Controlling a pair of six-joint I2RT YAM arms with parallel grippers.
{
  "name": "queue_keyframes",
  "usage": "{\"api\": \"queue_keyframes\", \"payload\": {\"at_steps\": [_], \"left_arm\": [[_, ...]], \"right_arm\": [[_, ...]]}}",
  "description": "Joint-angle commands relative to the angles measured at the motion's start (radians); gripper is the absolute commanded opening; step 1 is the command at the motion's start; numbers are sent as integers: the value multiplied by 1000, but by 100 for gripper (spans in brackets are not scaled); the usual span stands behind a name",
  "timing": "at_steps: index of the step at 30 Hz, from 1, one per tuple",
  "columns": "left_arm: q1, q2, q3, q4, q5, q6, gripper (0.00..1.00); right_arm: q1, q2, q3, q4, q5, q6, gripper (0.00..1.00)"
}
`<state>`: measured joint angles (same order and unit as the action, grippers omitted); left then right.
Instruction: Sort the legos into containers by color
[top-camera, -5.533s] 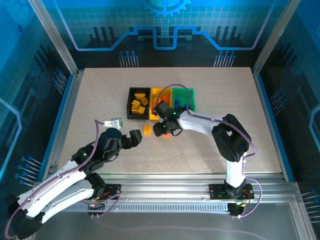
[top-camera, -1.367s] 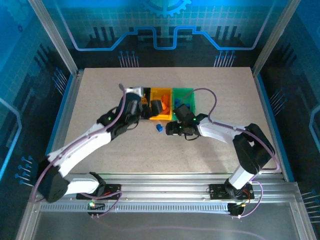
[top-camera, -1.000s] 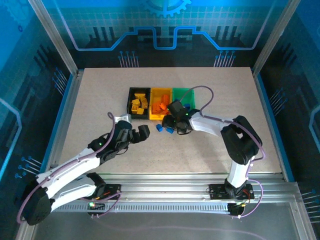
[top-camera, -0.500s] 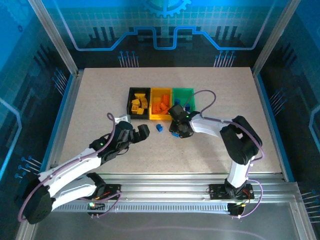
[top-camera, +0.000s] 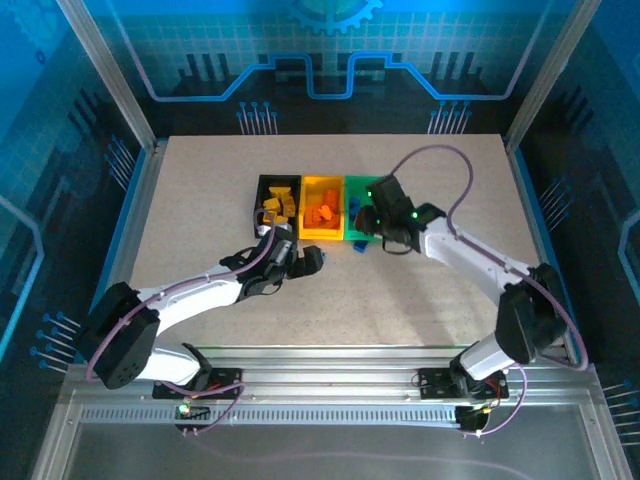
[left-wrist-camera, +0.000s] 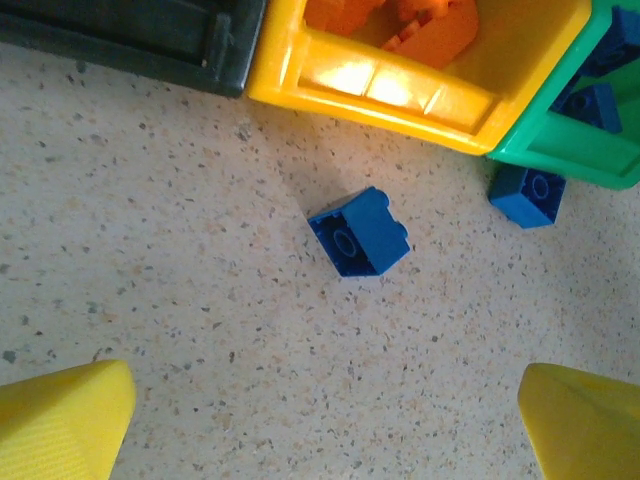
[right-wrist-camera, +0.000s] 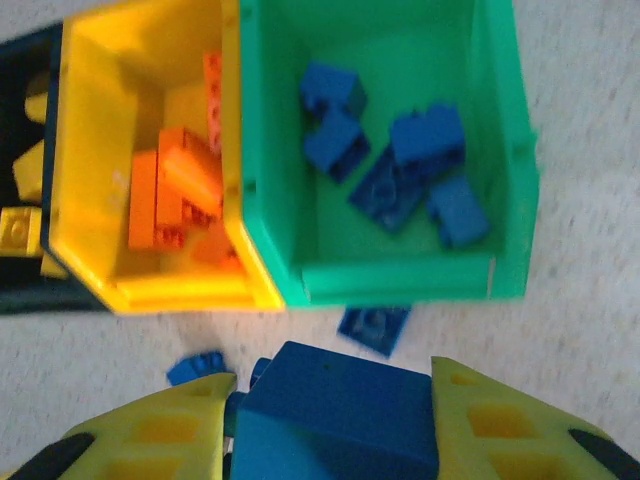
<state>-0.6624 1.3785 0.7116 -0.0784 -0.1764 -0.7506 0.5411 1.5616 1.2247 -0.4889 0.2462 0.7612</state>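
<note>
Our left pincer (left-wrist-camera: 322, 412) has swung in from its pulled-back post. It now hangs wide open and empty over a loose blue brick (left-wrist-camera: 358, 233) on the worktop (left-wrist-camera: 150, 250), just in front of the yellow bin (left-wrist-camera: 400, 95). A second blue brick (left-wrist-camera: 527, 194) lies just beside the front wall of the green bin (right-wrist-camera: 400, 278). Our right pincer (right-wrist-camera: 335, 400) has left the worktop and risen to that bin's near edge, clamped on a blue lego (right-wrist-camera: 340, 425). We judge a drop comes next, with two blues left to fetch.
</note>
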Motion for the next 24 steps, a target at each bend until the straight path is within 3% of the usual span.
{"api": "queue_keyframes", "payload": {"at_steps": [1,7,12,18,24], "left_arm": [[-15,-1,27,11,27,11,99],[-32,1,25,-17,23,21,99],[-32,24,32,-13,23,20,96],[-31,95,80,3,27,25,90],[-32,228,183,-10,-6,42,88]], "right_arm": [[-46,137,125,-67,19,-94,35],[-82,342,350,-120,2,-135,41],[-83,363,417,-156,6,-145,62],[-65,187,251,-76,-8,-135,70],[-56,-14,10,20,-60,-81,71]]}}
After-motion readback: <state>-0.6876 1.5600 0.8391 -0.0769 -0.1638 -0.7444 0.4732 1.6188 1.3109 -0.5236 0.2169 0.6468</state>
